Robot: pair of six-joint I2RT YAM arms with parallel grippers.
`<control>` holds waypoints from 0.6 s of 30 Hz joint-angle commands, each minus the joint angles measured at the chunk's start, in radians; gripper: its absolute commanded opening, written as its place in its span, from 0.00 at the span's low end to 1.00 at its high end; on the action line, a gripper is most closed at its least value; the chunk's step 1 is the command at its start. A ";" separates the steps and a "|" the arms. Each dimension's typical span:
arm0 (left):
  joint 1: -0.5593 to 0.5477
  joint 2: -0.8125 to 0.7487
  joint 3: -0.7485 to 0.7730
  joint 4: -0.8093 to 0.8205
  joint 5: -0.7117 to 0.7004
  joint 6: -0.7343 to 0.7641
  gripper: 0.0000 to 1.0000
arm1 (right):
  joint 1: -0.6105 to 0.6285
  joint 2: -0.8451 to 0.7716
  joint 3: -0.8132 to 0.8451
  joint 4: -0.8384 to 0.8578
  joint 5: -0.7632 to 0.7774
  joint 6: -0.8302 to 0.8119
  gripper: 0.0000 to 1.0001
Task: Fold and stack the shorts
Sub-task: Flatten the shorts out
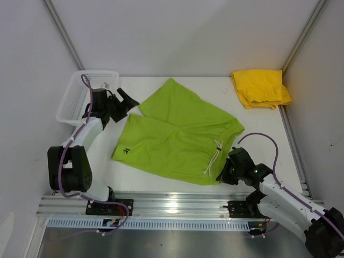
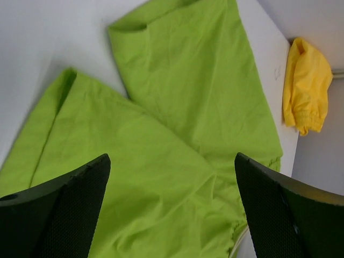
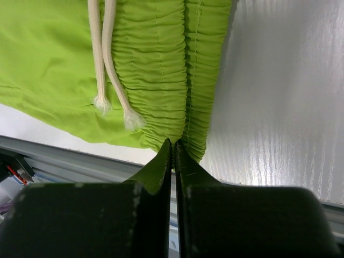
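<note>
The lime green shorts lie spread flat across the middle of the table, leg hems to the left and waistband to the right. My left gripper hovers open above the leg hems; in the left wrist view its fingers stand wide apart over the green cloth, holding nothing. My right gripper is shut on the gathered waistband at the near right corner, beside the white drawstring. The yellow shorts sit folded in the far right corner, also seen as yellow shorts in the left wrist view.
A white mesh basket stands at the far left, just behind the left arm. Grey walls close in the table on three sides. A metal rail runs along the near edge, below the waistband.
</note>
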 commanded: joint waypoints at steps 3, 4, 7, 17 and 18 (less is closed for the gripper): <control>-0.018 -0.229 -0.153 -0.148 -0.043 0.027 0.97 | -0.048 0.013 0.053 0.038 0.003 -0.017 0.00; -0.018 -0.273 -0.175 -0.171 -0.066 0.021 0.97 | -0.051 0.010 0.054 0.038 0.001 -0.017 0.00; -0.018 -0.476 -0.284 -0.246 -0.138 0.002 0.98 | -0.061 0.002 0.050 0.038 0.000 -0.017 0.00; -0.018 -0.833 -0.425 -0.605 -0.231 -0.061 0.97 | -0.071 0.018 0.030 0.067 -0.017 -0.013 0.00; -0.018 -0.852 -0.445 -0.641 -0.236 -0.099 0.96 | -0.071 0.019 0.027 0.069 -0.016 -0.010 0.00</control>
